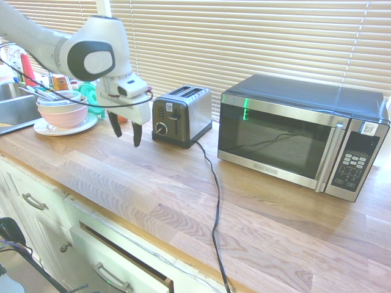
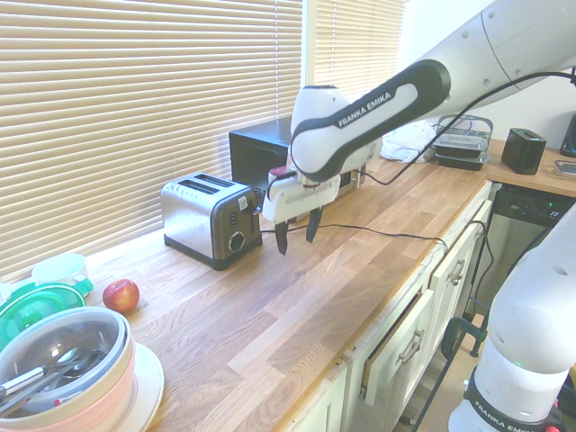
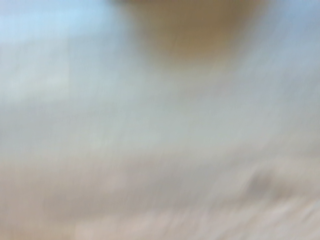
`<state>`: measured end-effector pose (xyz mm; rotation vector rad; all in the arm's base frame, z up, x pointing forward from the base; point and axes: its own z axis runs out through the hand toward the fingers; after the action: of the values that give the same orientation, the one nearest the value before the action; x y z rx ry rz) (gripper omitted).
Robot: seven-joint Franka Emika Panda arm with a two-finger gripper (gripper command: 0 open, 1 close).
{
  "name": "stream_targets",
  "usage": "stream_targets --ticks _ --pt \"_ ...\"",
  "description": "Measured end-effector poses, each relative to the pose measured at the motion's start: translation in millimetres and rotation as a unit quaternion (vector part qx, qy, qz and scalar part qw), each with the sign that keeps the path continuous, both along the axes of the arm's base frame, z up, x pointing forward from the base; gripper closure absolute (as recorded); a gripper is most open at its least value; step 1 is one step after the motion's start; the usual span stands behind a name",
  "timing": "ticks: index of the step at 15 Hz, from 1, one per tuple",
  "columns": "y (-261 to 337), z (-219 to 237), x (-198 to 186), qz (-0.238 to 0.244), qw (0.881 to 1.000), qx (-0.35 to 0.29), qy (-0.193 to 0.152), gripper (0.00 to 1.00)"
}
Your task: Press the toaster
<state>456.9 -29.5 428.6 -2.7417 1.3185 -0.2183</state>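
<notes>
First exterior view: small boxy two-slot toaster (image 1: 181, 116) of brushed steel, black front panel with round knob and lever, standing on the pale wooden countertop (image 1: 183, 201), between a large steel-and-black microwave (image 1: 302, 134) and stacked pink and white bowls (image 1: 61, 113) on a plate.
Second exterior view: same toaster (image 2: 210, 219) near the blinds, black front facing the white two-finger gripper (image 2: 297, 236); red apple (image 2: 121, 295) well apart on the wood.
Wrist view: blurred pale wood only, nothing usable.
Tool: pointing straight down, dark fingers spread wide, nothing between them, hanging just beside the front panel and clear of the counter.
Cord: black toaster cable (image 1: 214, 201) trailing across the wood to the counter edge.
Step in hand: judged as lining up over the lever, press not yet made.
Doing it well: probably best narrowed first, one fingertip set squarely on the lever's top, then driven straight down along the slot.
Risk: sideways push likely sliding the light toaster; fingertip slipping off onto the knob.
</notes>
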Motion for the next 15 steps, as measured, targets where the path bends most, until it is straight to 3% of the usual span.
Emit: stream_targets --ticks 4,8,15 --pt "-14 38 66 0.002 1.000 0.001 -0.014 0.00" --pt "-4 40 119 0.012 1.000 0.001 -0.006 0.00" --pt "-36 25 150 -0.008 1.000 0.001 0.007 0.00"
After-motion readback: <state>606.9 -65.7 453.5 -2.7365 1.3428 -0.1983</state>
